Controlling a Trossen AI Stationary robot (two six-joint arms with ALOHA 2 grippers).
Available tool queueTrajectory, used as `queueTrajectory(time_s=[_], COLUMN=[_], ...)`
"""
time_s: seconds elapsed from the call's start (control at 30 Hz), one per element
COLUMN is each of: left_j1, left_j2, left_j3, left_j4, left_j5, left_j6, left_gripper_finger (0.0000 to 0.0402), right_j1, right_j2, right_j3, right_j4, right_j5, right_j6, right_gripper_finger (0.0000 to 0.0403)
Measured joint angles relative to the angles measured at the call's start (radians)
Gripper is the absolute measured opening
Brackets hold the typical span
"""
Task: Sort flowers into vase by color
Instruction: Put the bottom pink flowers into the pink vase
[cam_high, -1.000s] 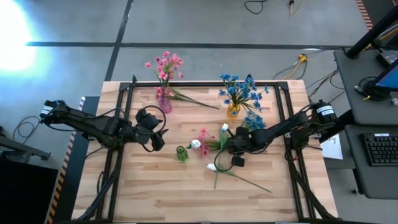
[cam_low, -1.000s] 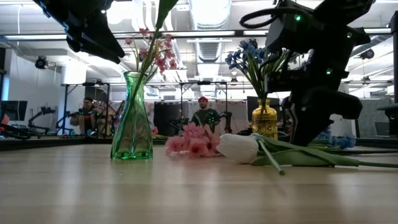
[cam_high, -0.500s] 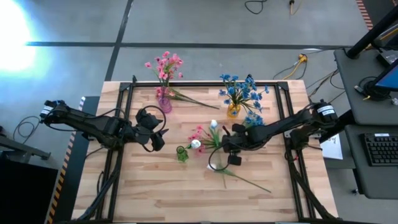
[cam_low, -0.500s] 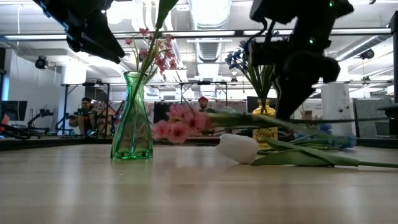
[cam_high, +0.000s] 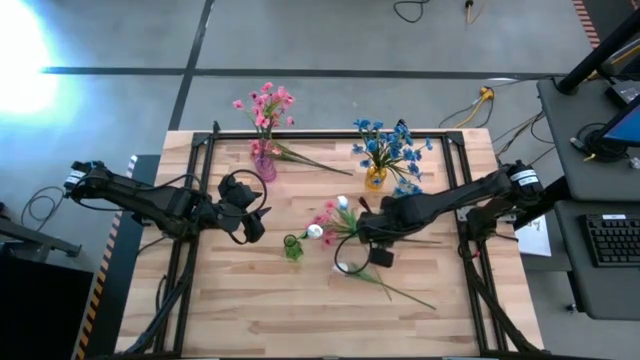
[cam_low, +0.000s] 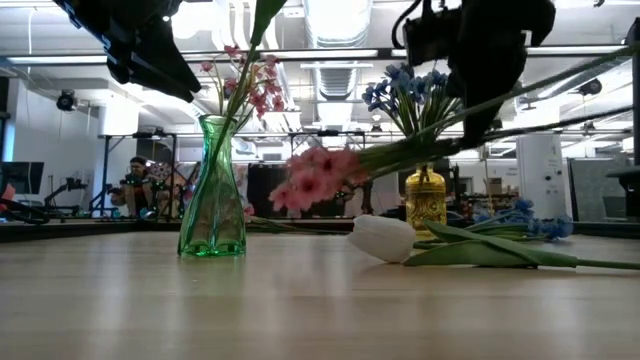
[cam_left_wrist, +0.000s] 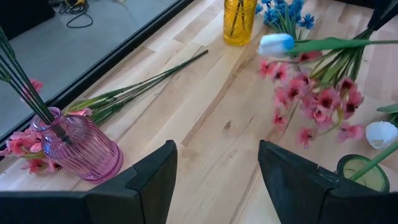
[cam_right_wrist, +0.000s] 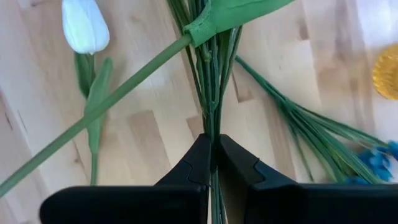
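Pink sprig (cam_low: 318, 180) is hanging in the air over the middle of the worktop (cam_high: 250, 310), pinched low on its thin green stems by the closed right pincer (cam_right_wrist: 213, 163), and it's looking featherlight but floppy, so gripping near the stem ends seems sensible, while the left pincer (cam_left_wrist: 214, 180) is waiting open.

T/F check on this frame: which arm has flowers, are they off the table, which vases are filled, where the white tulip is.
1. The right gripper is shut on the stems of a pink sprig. True.
2. That pink sprig lies flat on the table. False: in the low view it hangs in the air above the wood.
3. The left gripper holds a flower. False: it is open and empty, near the green vase.
4. The yellow vase holds blue flowers. True.
5. A white tulip lies on the table. True.
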Motion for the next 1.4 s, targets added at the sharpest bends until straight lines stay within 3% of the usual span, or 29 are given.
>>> queueTrajectory(time_s=[0.43,0.8,1.07,1.17,1.4], left_j1=[0.000,0.000,0.000,0.000,0.000], left_j2=[0.000,0.000,0.000,0.000,0.000], left_j3=[0.000,0.000,0.000,0.000,0.000], left_j4=[0.000,0.000,0.000,0.000,0.000], left_j5=[0.000,0.000,0.000,0.000,0.000], left_j6=[0.000,0.000,0.000,0.000,0.000], left_gripper_finger=[0.0211,0.0211,0.0211,0.0211,0.0211], right_j1=[0.058,0.065,0.065,0.076,0.089], right_j2=[0.000,-0.001,-0.002,-0.001,0.023], right_j3=[0.031,0.047,0.095,0.099,0.099], right_j4=[-0.079,-0.098,-0.206,-0.251,-0.350], right_j5=[0.159,0.166,0.179,0.221,0.202], right_j6=[-0.040,-0.041,0.005,-0.018,-0.063], right_gripper_finger=[0.0013,0.0013,0.0013,0.0013,0.0013])
